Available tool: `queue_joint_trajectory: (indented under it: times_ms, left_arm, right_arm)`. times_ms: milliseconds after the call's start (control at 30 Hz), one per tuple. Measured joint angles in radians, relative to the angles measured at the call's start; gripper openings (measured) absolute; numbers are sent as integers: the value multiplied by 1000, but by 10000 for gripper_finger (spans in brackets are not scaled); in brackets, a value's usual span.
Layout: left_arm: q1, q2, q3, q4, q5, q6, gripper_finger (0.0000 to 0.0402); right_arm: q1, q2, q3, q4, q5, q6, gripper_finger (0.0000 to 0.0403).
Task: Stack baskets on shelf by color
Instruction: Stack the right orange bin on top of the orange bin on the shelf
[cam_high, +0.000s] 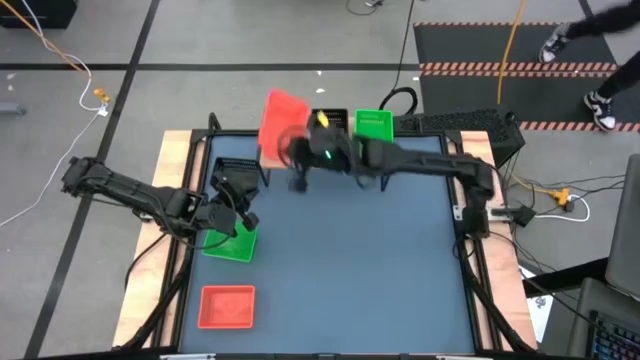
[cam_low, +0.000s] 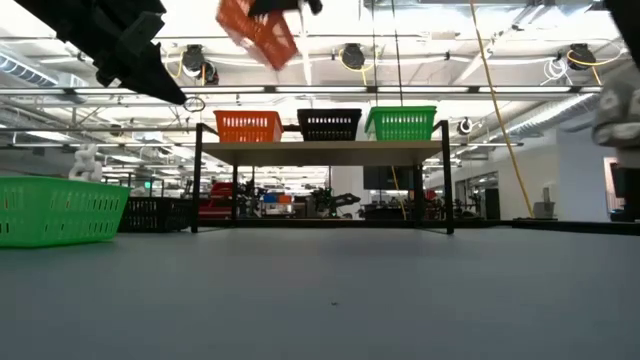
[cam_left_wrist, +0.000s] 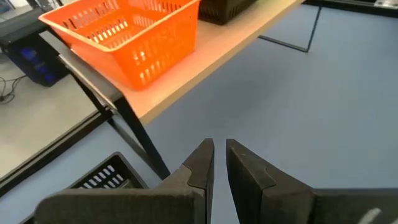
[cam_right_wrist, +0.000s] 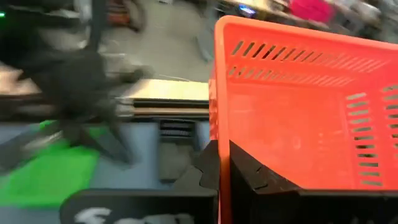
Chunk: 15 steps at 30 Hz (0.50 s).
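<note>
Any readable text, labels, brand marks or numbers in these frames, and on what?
None can be read.
White marks on the right gripper body: cut off and blurred, not readable.
The baskets on the shelf carry no visible labels.
</note>
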Motion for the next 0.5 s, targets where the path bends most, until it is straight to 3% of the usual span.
queue_joint_trajectory:
  times_ms: [133,300,500]
  left_arm:
    - [3,-16,0,-7,3,2,47]
    - [2,-26,0,-25,49,1,47]
    - [2,-32,0,-32,53,8,47]
  right_arm:
    - [-74,83,91,-73,-21,12,0]
    - [-109,136,78,-76,-167,-6,0]
    - [-124,181,78,-77,-153,-27,0]
